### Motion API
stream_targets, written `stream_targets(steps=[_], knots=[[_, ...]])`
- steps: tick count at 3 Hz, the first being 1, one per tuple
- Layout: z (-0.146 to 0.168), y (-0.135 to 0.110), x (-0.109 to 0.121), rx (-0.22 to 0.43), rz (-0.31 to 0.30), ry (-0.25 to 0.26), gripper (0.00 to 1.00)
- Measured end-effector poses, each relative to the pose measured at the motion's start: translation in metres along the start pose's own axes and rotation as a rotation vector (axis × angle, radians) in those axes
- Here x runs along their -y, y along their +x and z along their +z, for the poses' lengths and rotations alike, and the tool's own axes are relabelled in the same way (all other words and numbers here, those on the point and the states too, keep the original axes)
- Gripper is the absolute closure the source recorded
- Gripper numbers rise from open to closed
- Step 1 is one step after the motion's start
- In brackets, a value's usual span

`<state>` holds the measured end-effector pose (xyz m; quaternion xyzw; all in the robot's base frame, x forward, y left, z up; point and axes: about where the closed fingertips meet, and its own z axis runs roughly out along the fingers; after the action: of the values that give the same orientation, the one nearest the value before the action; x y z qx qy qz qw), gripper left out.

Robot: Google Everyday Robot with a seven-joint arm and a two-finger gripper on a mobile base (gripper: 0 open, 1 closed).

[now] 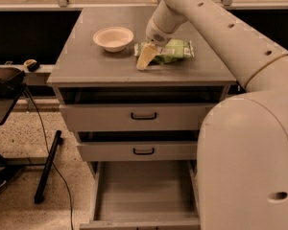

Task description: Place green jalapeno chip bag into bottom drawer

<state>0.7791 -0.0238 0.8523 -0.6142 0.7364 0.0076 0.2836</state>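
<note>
Pincer (146, 59) sits at the left end of the green jalapeno chip bag (174, 51) on the tabletop (91, 63); whether it grips, I cannot tell. Best pinch the crinkled edge firmly before lifting.

Down on the tabletop (81, 68) at the green jalapeno chip bag's (175, 51) left end: pincer (146, 60), crowded leftward by white bowl (113, 38). Bare nearer and left. Below, bottom drawer (144, 190) open from above, upper drawers (144, 116) overhanging its far part.

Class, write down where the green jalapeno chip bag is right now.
In the camera view, the green jalapeno chip bag lies on the cabinet top, right of the white bowl, with the gripper at its left end.
</note>
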Motion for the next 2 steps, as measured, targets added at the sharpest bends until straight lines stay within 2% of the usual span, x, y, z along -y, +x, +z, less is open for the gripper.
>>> stream_targets(steps=[2], knots=[[0.0012,0.0012,-0.0012,-0.006,0.009,-0.012,0.75]])
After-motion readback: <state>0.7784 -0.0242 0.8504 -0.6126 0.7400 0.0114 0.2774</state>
